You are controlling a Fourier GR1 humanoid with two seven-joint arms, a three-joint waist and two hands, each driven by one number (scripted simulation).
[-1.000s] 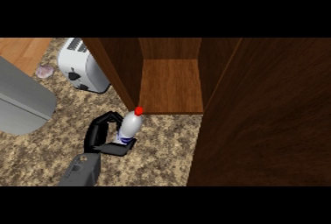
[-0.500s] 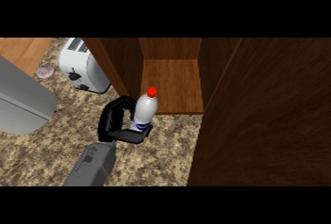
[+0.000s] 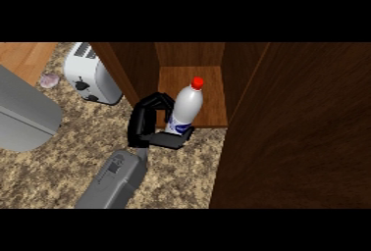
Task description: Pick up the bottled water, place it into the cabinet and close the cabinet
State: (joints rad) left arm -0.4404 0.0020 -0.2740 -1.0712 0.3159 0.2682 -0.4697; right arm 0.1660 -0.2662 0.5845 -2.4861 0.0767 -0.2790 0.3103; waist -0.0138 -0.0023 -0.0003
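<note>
Red-capped and white-bodied, the water bottle [image 3: 185, 105] has come up off the speckled surface [image 3: 65, 166] and forward over the last second — it was down low by the cabinet's [image 3: 290, 122] corner then, and now its cap sits in front of the open wooden shelf [image 3: 211, 90], the base just short of the shelf's front lip. That puts the carry nearly done, I'd judge; what's left is to ease it inside, let go, and swing the big dark door [image 3: 297, 162] shut. The left robot hand [image 3: 153, 125] has its black fingers and thumb curled round the bottle's lower half, where a blue label band shows. The bottle stands almost upright, leaning slightly toward the opening. No right robot hand is visible anywhere. Off to the left a white toaster [image 3: 91, 73] stands well clear — nothing in the way.
</note>
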